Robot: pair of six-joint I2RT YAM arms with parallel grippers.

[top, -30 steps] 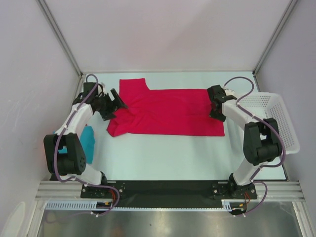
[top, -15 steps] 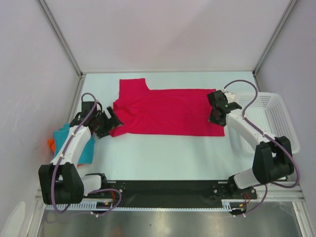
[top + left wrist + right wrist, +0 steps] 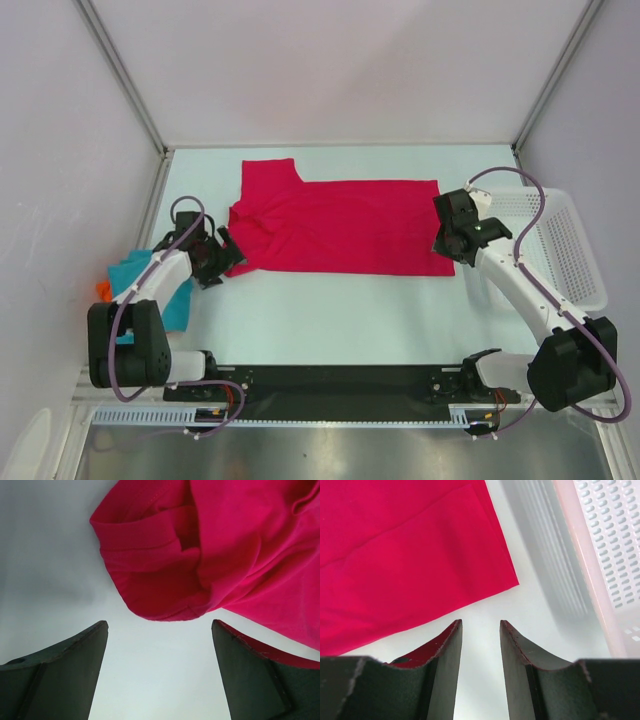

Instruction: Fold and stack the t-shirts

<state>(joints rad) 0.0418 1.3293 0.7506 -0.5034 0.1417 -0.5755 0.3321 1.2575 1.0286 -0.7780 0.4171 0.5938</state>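
While the pink shirt [image 3: 340, 225] lies flat on the surface [image 3: 330, 310], perhaps folded once, its left end is bunched and it is not stacked. The left gripper [image 3: 159, 625] gapes empty beside that bunch, the right gripper [image 3: 480, 624] barely parted, empty, at the near right corner. The teal shirt [image 3: 130, 270] and orange shirt [image 3: 103, 291] lie stacked at far left.

Legible text: none. No words, labels, brand marks, numbers or signs can be read in the top external view. Same for both wrist views: nothing readable.
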